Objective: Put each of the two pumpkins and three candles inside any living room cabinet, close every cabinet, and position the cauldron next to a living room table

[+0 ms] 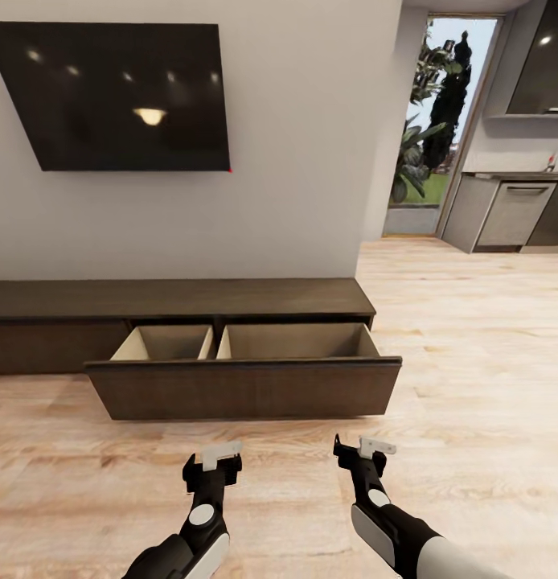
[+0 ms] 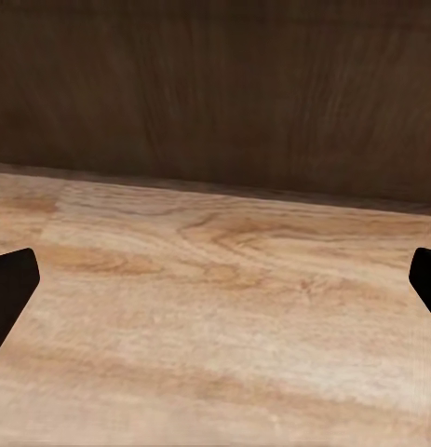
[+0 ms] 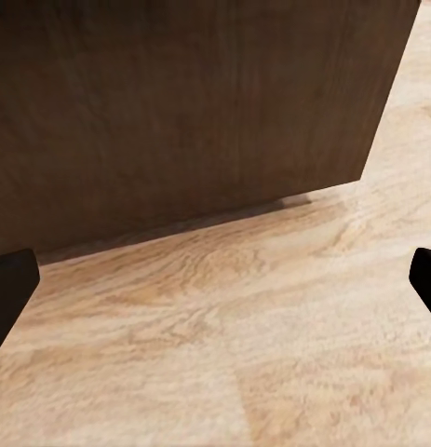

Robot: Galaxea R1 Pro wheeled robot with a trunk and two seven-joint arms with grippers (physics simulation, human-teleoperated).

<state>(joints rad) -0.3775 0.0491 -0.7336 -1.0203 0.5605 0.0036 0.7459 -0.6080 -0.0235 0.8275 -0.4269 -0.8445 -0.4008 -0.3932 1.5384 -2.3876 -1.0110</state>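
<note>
The long dark-brown cabinet (image 1: 174, 297) runs along the wall ahead, with one wide drawer (image 1: 247, 390) pulled out. Its two pale beige compartments show nothing inside from here. Both grippers hang low over the wooden floor just short of that drawer front. My left gripper (image 1: 219, 458) (image 2: 215, 289) is open with nothing between its fingers. My right gripper (image 1: 363, 446) (image 3: 215, 289) is open too and faces the drawer front's (image 3: 187, 102) right end. The pumpkins, candles, cauldron and table are out of view.
A black TV (image 1: 118, 92) hangs on the wall above the cabinet. Past the wall corner at the right, open wood floor (image 1: 472, 338) leads to grey kitchen units (image 1: 512, 213) and a glass door (image 1: 440, 121) with plants outside.
</note>
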